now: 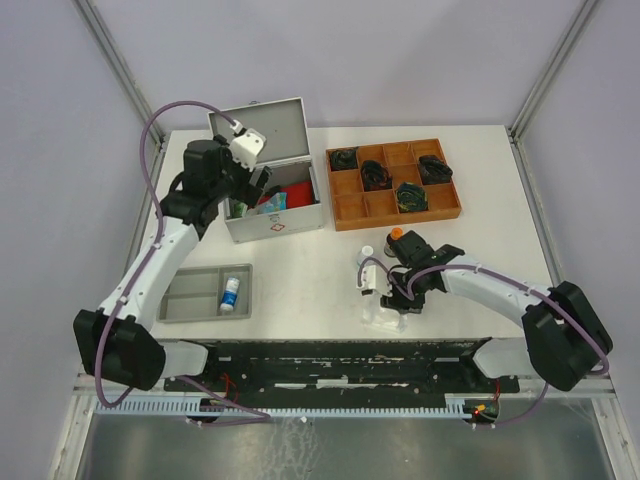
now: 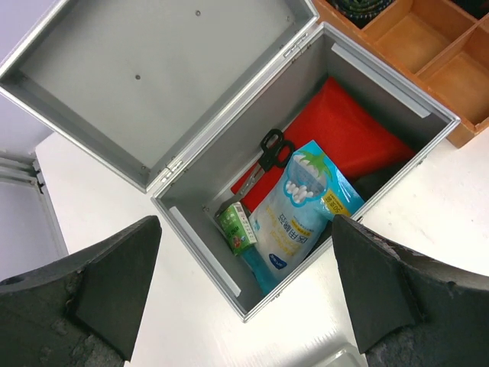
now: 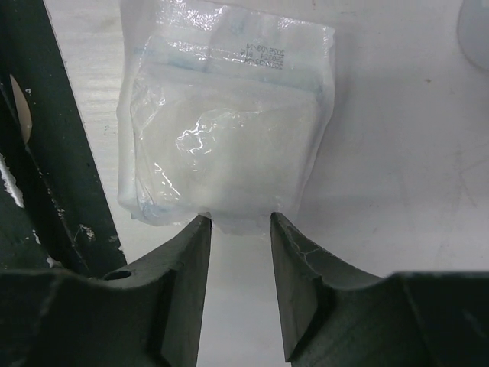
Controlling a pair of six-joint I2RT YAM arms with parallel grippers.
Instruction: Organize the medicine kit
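The medicine kit (image 1: 275, 222) stands open at the back left, its lid (image 2: 153, 69) tipped back. Inside lie a red pouch (image 2: 351, 130), black scissors (image 2: 269, 149), a blue-and-white bag (image 2: 302, 206) and a small green box (image 2: 237, 227). My left gripper (image 2: 246, 222) hovers above the kit's near corner, open and empty. A clear plastic packet of white gauze (image 3: 229, 122) lies on the table near the front edge. My right gripper (image 3: 241, 220) stands over it with the jaws half closed, the tips touching the packet's near edge and a gap still between them.
A brown wooden compartment tray (image 1: 350, 208) with dark rolled items sits at the back right. A grey tray (image 1: 190, 295) at the front left holds a small bottle (image 1: 231, 293). A white bottle (image 1: 366, 253) and an orange-capped item (image 1: 397, 233) stand by the right arm.
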